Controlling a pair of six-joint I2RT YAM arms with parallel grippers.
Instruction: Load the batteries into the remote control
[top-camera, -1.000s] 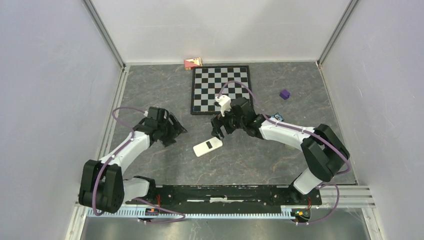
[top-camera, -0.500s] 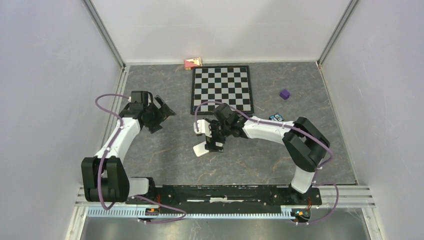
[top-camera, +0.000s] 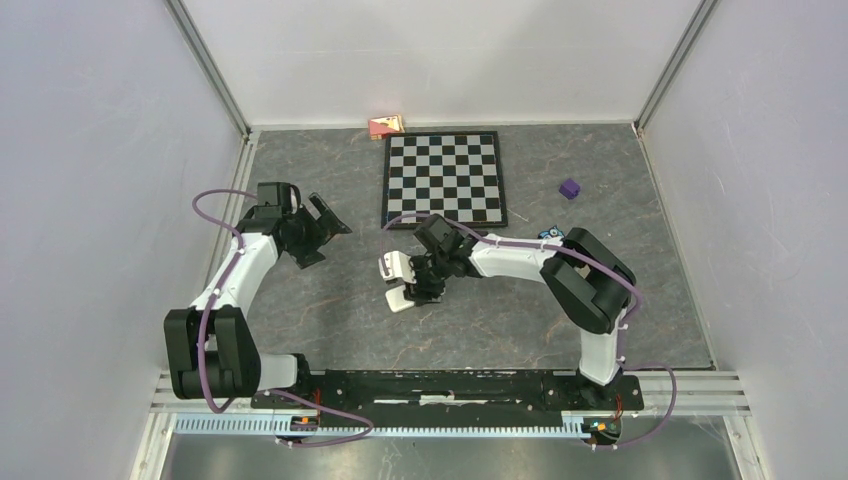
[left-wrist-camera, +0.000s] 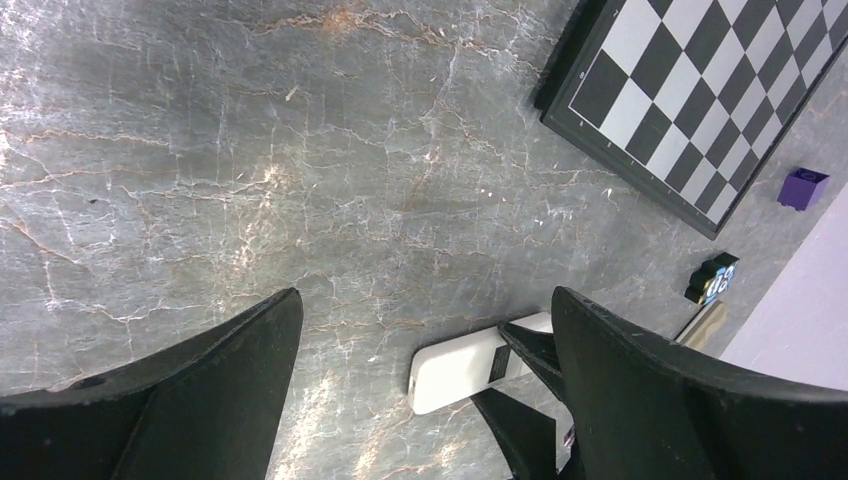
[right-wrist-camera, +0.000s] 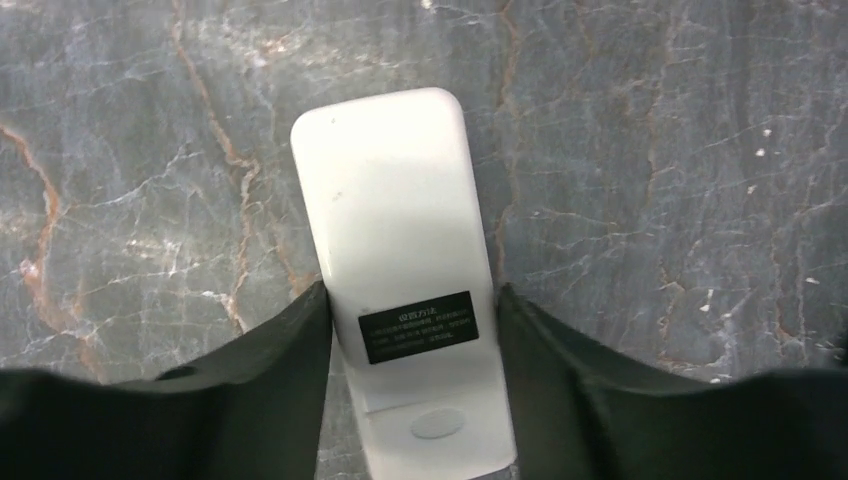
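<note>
The remote control (top-camera: 402, 298) is a white slab lying back side up on the grey marbled table, with a black label and a battery cover showing in the right wrist view (right-wrist-camera: 395, 230). My right gripper (top-camera: 425, 290) is down over its near half, and its black fingers (right-wrist-camera: 300, 340) press against both long edges. My left gripper (top-camera: 330, 225) hangs wide open to the left, apart from the remote (left-wrist-camera: 455, 370), with nothing between its fingers. No batteries can be made out in any view.
A chessboard (top-camera: 443, 178) lies behind the remote. A purple cube (top-camera: 569, 188) sits at the back right, and a small black and blue object (top-camera: 552, 234) lies by the right arm. A red box (top-camera: 386, 125) rests against the back wall.
My right gripper swung left, came down over the remote and closed in on its sides. My left arm pulled back to the left and its gripper opened wide.
</note>
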